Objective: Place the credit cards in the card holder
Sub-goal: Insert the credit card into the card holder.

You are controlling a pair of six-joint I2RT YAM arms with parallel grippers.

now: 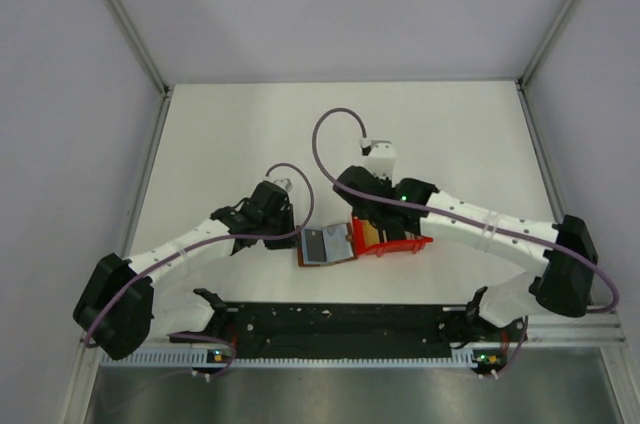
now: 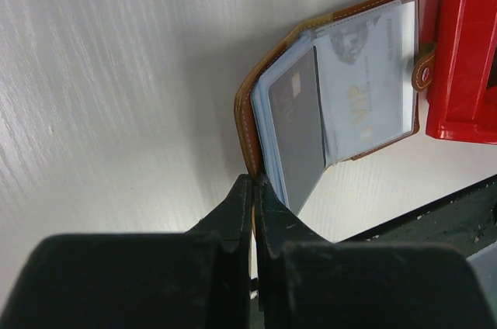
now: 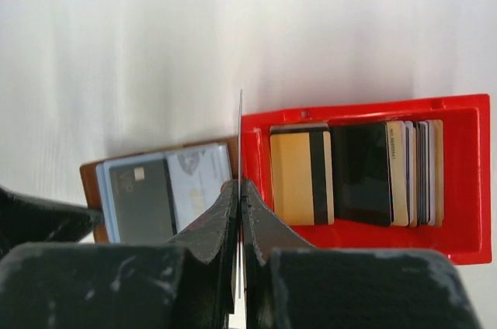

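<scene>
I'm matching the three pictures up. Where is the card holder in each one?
Top: card holder at centre, just left of the red box.
Left wrist: card holder upper right, lying open.
Right wrist: card holder lower left.
Shared landmark: the red box, always on its right.

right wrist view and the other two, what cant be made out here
- card in the right hand: edge-on in the right wrist view, so its face and colour are hidden; not visible in the top view.
- cards at the red box's right end: overlapped, count unclear.
- wallet: in the left wrist view its near corner sits behind the left hand; the print in its sleeves is blurred.
</scene>
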